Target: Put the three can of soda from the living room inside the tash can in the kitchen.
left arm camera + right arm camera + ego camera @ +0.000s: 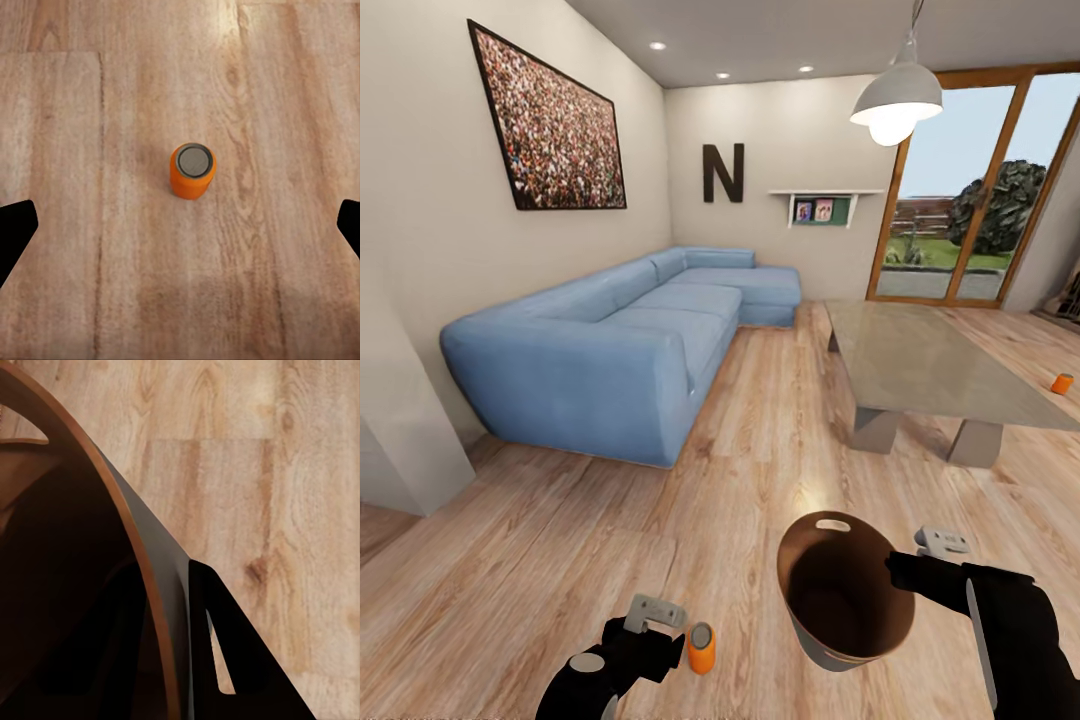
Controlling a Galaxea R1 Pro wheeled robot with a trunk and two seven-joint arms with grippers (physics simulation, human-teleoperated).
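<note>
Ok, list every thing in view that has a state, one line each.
soda can near the left gripper: upright on the floor, not gripped.
soda can beyond the coffee table: upright on the floor.
trash can: lifted off the floor, tilted, nothing visible inside.
left gripper: open, above the can.
right gripper: clamped on the trash can's rim.
pendant lamp: lit.

Wood floor [780, 430]: sofa [620, 350], coffee table [930, 365], 2 orange cans [701, 648] [1062, 383] upright.
</note>
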